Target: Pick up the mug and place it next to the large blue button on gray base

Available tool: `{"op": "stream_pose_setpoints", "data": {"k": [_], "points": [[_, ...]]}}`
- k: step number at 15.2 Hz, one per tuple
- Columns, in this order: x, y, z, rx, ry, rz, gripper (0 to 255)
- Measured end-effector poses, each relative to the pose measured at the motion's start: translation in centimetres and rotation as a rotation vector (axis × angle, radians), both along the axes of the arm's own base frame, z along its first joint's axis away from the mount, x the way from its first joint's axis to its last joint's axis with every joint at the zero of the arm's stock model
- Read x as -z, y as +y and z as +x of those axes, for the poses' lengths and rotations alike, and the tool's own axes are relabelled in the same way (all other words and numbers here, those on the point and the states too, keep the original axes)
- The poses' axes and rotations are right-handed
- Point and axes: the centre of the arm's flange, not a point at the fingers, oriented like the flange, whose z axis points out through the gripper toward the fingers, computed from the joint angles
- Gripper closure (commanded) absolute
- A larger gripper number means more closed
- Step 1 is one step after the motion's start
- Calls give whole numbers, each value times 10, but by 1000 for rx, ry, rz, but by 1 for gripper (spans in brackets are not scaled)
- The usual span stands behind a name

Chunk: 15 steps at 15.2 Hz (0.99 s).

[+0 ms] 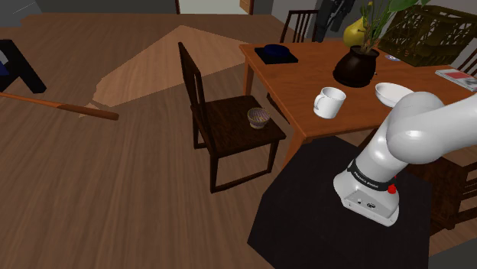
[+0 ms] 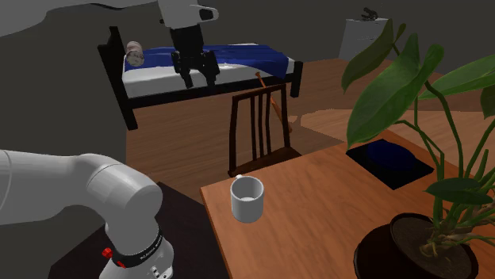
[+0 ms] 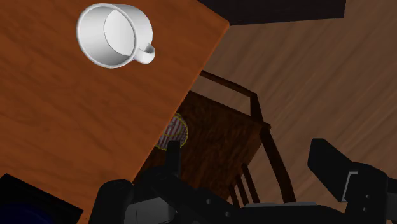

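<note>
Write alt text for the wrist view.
A white mug stands empty on a wooden table, apart from the open black pincer, which touches nothing. Past the table's edge, a dark chair lower down carries a small bowl on its seat, partly hidden by the table.

floor: brown wood planks [image 1: 115,199] | shoulder view centre: dark wooden chair [image 1: 229,130] | upper right: orange-brown table [image 1: 294,84] | second exterior view, upper left: black-framed bed [image 2: 238,59], blue cover

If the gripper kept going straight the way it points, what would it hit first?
The gripper would probably meet the chair just off the table edge, not the mug; depth is unclear.
</note>
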Motion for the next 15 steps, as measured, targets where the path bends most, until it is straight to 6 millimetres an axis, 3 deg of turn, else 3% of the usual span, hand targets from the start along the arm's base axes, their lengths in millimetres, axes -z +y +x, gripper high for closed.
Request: {"op": "stream_pose_setpoints", "data": {"k": [2, 5, 15], "points": [[4, -6, -1, 1, 0, 2, 0], [24, -32, -8, 8, -2, 15, 0], [115, -132, -35, 32, -7, 66, 0]]}}
